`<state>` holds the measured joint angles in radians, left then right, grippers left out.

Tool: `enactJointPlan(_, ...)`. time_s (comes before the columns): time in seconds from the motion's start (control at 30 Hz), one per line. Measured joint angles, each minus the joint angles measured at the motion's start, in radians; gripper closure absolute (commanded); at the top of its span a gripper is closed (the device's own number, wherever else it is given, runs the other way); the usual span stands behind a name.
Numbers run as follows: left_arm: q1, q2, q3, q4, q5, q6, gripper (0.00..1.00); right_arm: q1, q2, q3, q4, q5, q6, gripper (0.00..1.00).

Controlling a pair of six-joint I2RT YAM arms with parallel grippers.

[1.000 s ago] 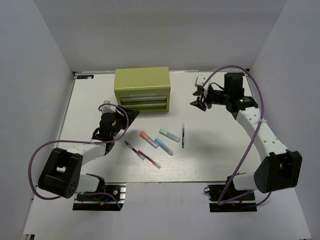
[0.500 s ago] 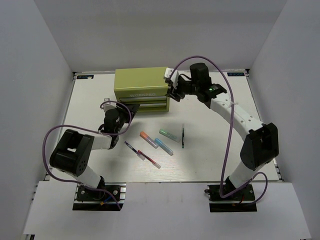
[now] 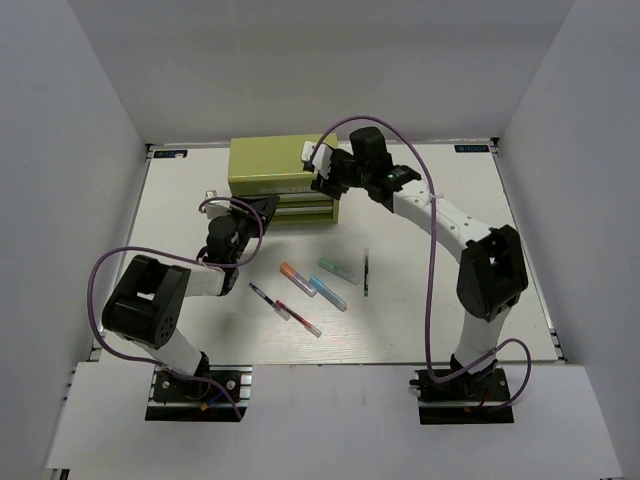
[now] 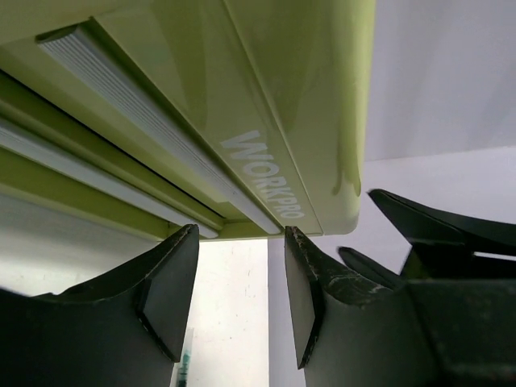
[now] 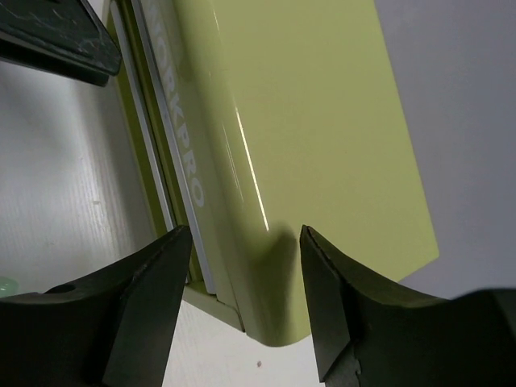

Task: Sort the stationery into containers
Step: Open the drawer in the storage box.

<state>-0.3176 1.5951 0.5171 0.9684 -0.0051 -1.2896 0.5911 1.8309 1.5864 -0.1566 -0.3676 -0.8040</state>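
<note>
The olive-green tool chest (image 3: 283, 165) stands at the back, and its drawers (image 3: 300, 207) are closed. My left gripper (image 3: 258, 208) is open and empty at the left end of the drawer fronts. In the left wrist view (image 4: 242, 298) the chest (image 4: 266, 121) is close above it. My right gripper (image 3: 322, 172) is open and empty over the chest's right front corner. In the right wrist view (image 5: 246, 298) its jaws frame that corner (image 5: 306, 121). On the table lie the orange (image 3: 297, 279), blue (image 3: 327, 292) and green (image 3: 339, 270) highlighters, the dark green pen (image 3: 366, 271), the dark/red pen (image 3: 268, 298) and the red-white pen (image 3: 303, 320).
White walls enclose the white table (image 3: 440, 300) on the left, back and right. Both arms' purple cables (image 3: 440, 270) arc over the table. A left finger (image 5: 56, 40) shows at the top left of the right wrist view.
My right arm has swung left from the back right to the chest's right front corner. My left gripper has moved up to the drawer fronts. The pens have not moved.
</note>
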Motion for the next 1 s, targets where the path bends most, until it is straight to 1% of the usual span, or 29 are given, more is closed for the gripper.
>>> enactJointPlan(0.13, 0.0, 0.001, -0.003, 0.01, -0.009, -0.013, 0.45, 0.008, 0.033, 0.014, 0.003, 0.029, -0.029, 0.37)
enactJointPlan(0.3, 0.0, 0.03, -0.004, 0.054, -0.016, -0.032, 0.5, 0.014, 0.048, 0.036, 0.006, 0.062, -0.042, 0.37)
enactJointPlan(0.57, 0.0, 0.123, 0.011, 0.064, -0.023, -0.055, 0.5, 0.018, 0.074, 0.063, 0.005, 0.085, -0.042, 0.37)
enactJointPlan(0.6, 0.0, 0.129, 0.017, 0.065, -0.025, -0.056, 0.51, 0.018, 0.074, 0.063, 0.005, 0.086, -0.042, 0.37)
enactJointPlan(1.0, 0.0, 0.154, 0.042, 0.128, -0.047, -0.063, 0.51, 0.018, 0.08, 0.071, 0.0, 0.089, -0.042, 0.37)
